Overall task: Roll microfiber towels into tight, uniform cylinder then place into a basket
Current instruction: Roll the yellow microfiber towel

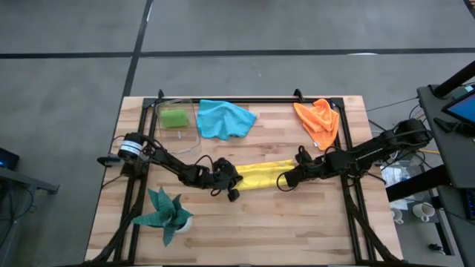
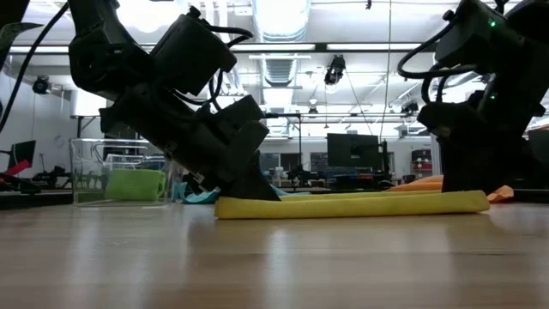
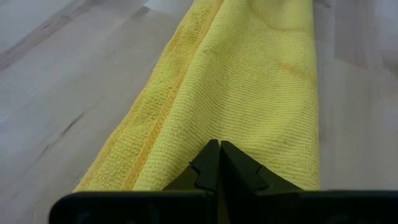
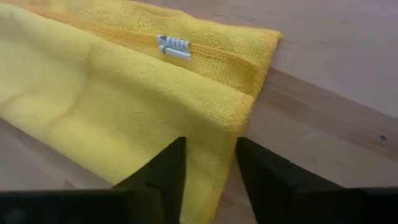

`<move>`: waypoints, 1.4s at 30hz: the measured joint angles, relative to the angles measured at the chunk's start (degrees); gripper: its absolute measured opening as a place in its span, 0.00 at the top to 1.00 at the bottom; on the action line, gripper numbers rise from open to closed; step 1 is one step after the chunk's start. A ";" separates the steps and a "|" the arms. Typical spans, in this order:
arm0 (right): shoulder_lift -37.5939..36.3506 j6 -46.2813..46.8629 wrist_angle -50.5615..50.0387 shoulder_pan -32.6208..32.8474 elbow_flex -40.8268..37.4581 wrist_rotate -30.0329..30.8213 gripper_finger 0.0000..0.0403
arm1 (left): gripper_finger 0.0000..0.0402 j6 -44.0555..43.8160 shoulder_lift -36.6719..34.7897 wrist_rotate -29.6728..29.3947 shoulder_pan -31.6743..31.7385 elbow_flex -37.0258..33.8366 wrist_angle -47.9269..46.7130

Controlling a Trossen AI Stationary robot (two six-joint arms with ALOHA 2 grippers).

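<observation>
A yellow towel (image 1: 260, 176), folded into a long narrow strip, lies flat across the middle of the table. My left gripper (image 3: 219, 144) is shut at the strip's left end (image 1: 234, 182). My right gripper (image 4: 210, 144) stands open at its right end (image 1: 284, 180), one finger over the cloth and the other past the hemmed end edge (image 4: 245, 106). A lime green rolled towel (image 1: 176, 117) sits inside the clear basket (image 2: 86, 172) at the far left. A blue towel (image 1: 225, 119) and an orange towel (image 1: 318, 122) lie loose by the far edge. My left gripper rests its shut fingertips on the top layer of the yellow towel (image 3: 217, 124) near its left end. It slants down from the table's left and points along the strip. No cloth shows between the fingers. The towel lies flat on the wood. My right gripper slants down from the table's right at the towel's right end. The corner by the hemmed edge (image 4: 217, 134) lies in the gap between its fingers. I cannot tell whether either finger touches the cloth.
A black metal frame (image 1: 223, 101) runs around the work area. A dark teal plant (image 1: 167, 213) in a white pot stands at the near left. Bare wood shows in front of the yellow strip.
</observation>
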 joint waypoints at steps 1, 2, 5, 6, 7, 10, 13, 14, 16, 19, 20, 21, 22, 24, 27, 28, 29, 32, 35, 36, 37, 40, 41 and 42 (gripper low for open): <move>0.01 -0.59 -0.04 0.00 -0.02 0.00 0.69 | 1.00 0.30 0.00 -0.17 0.00 0.00 0.00; 0.01 -1.16 -0.04 0.00 -0.02 0.04 0.71 | 1.00 1.02 0.00 -0.50 0.00 -0.02 0.05; 0.05 -3.21 -0.19 0.00 -0.06 0.26 0.80 | 1.00 4.66 -1.20 -1.26 0.02 -0.09 -0.21; 0.07 -3.88 -0.21 0.02 -0.08 0.43 0.83 | 1.00 6.05 -2.24 -1.35 0.05 -0.09 -0.17; 0.07 -4.40 -0.21 0.02 -0.12 0.60 0.87 | 1.00 7.60 -3.64 -1.57 0.04 0.00 -0.03; 0.14 -6.24 -0.10 0.12 -0.15 0.81 0.96 | 1.00 14.41 -8.33 -3.08 0.05 0.53 1.27; 0.14 -7.57 -0.21 0.15 0.05 0.83 0.97 | 1.00 23.66 -11.13 -2.92 0.16 0.98 3.50; 0.16 -8.15 -0.24 0.13 0.20 0.85 0.97 | 1.00 26.00 -11.27 -1.97 0.47 1.56 3.73; 0.25 -9.00 -0.22 0.17 0.75 1.08 0.98 | 1.00 28.11 -10.80 3.11 1.58 3.12 4.08; 0.25 -10.30 0.00 0.17 1.63 1.64 0.98 | 1.00 28.42 -6.36 9.95 3.55 6.22 5.99; 0.21 -10.40 -0.12 0.17 1.81 1.83 0.98 | 1.00 28.43 -4.22 10.68 4.01 7.16 7.00; 0.21 -10.47 0.09 0.15 2.01 1.99 0.98 | 1.00 28.47 -1.98 10.71 4.41 8.39 8.08; 0.23 -10.50 0.25 0.18 2.13 2.08 0.98 | 1.00 28.70 0.49 10.80 4.70 9.86 9.41; 0.21 -10.49 0.37 0.22 2.25 2.40 0.98 | 1.00 29.92 4.50 10.90 5.04 12.85 10.51; 0.21 -11.03 1.49 0.26 2.26 2.67 0.98 | 1.00 31.51 9.67 11.14 5.16 17.26 11.04; 0.21 -11.25 1.67 0.26 2.26 2.78 0.98 | 1.00 31.74 10.84 11.13 5.16 18.37 10.48; 0.21 -11.40 1.68 0.26 2.26 2.84 0.98 | 1.00 31.82 12.11 11.13 5.19 19.83 10.59; 0.18 -11.54 1.80 0.26 2.28 2.95 0.98 | 1.00 31.56 14.73 11.32 5.58 23.26 9.67; 0.18 -11.54 2.20 0.26 2.28 2.97 0.98 | 1.00 31.48 17.15 11.73 5.99 26.37 6.03; 0.18 -11.54 2.42 0.26 2.28 2.97 0.98 | 1.00 31.47 18.01 11.76 6.05 27.50 4.95; 0.18 -11.54 2.42 0.26 2.28 2.96 0.98 | 1.00 31.47 18.69 11.87 6.11 28.63 4.77; 0.18 -11.32 2.63 0.26 2.51 2.79 0.98 | 1.00 31.43 19.40 11.82 6.20 30.17 3.30; 0.18 -11.30 2.67 0.26 2.65 2.49 0.98 | 1.00 31.41 19.76 11.89 6.26 30.52 3.26; 0.18 -11.32 2.63 0.28 2.88 2.40 0.98 | 1.00 31.40 19.93 11.85 6.38 30.47 2.22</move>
